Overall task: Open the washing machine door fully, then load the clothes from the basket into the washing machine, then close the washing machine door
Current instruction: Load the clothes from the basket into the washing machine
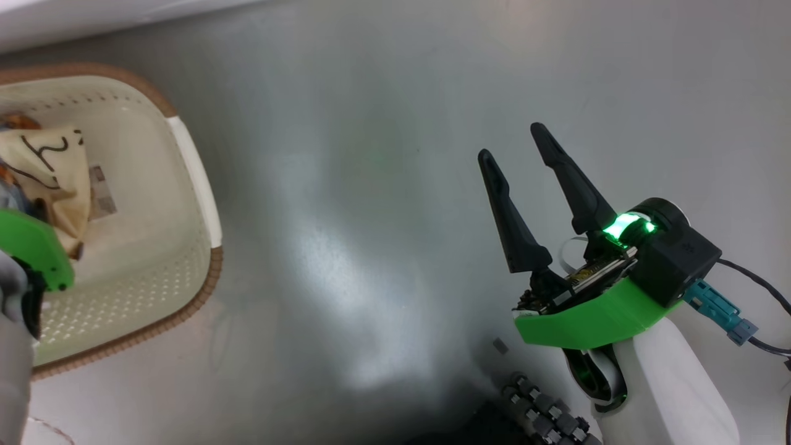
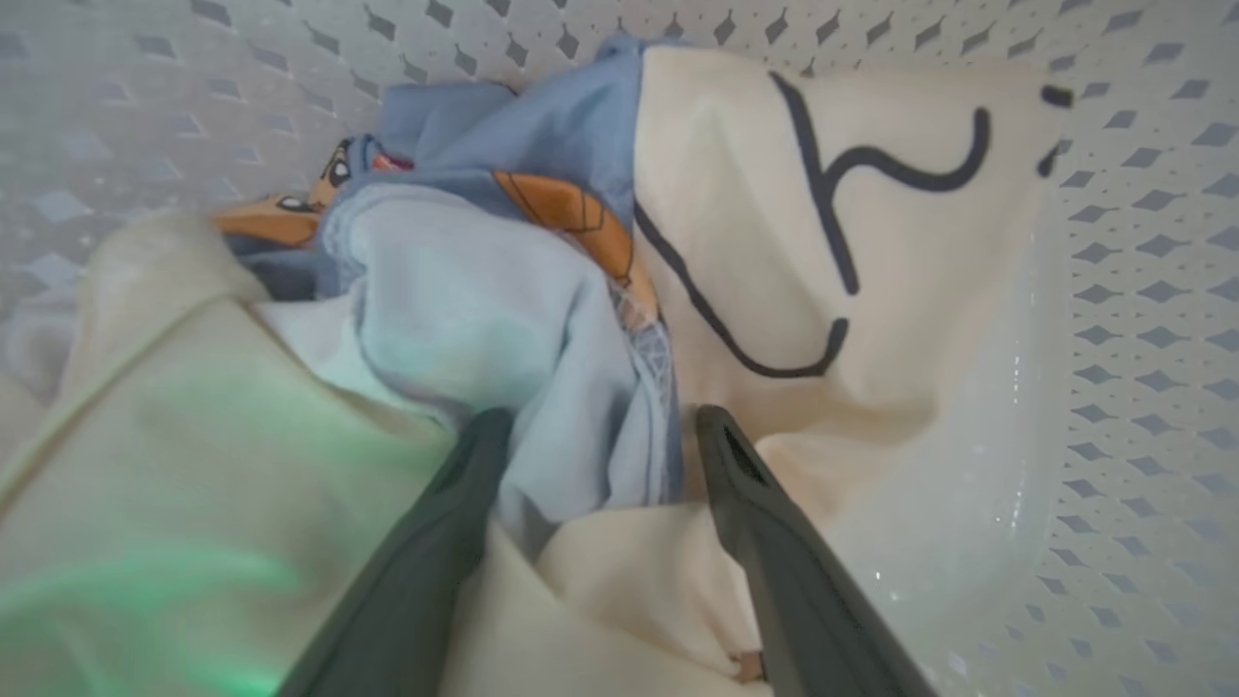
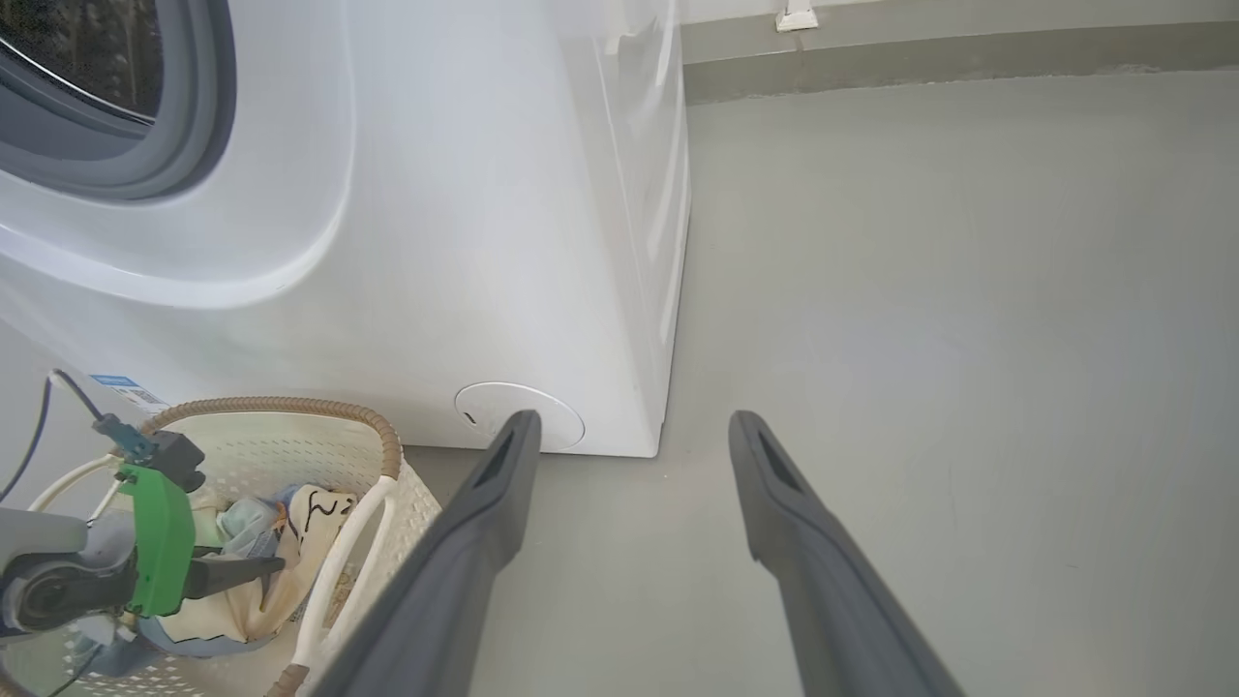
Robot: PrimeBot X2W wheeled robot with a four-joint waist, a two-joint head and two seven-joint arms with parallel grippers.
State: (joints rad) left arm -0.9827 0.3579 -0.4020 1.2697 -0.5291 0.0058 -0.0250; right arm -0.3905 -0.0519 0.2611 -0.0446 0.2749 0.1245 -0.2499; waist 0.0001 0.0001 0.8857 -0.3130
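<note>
The cream basket (image 1: 210,278) stands on the floor at the left, with the clothes (image 1: 49,167) inside. My left gripper (image 2: 602,421) is down in the basket (image 2: 1142,290), open, with a fold of light blue cloth (image 2: 465,310) between its fingers and cream cloth with black lines (image 2: 832,242) beside it. My right gripper (image 1: 511,141) hangs open over bare floor, holding nothing. The right wrist view shows the white washing machine (image 3: 436,242), its grey gasket (image 3: 203,126), and the basket (image 3: 290,407) with my left gripper (image 3: 271,563) in it. The washing machine door is out of view.
Grey floor (image 1: 371,216) stretches between the basket and my right arm. The machine's round filter cover (image 3: 552,411) sits low on its front corner. A wall skirting (image 3: 968,58) runs behind. My base's rollers (image 1: 544,414) and a cable (image 1: 760,290) lie at the lower right.
</note>
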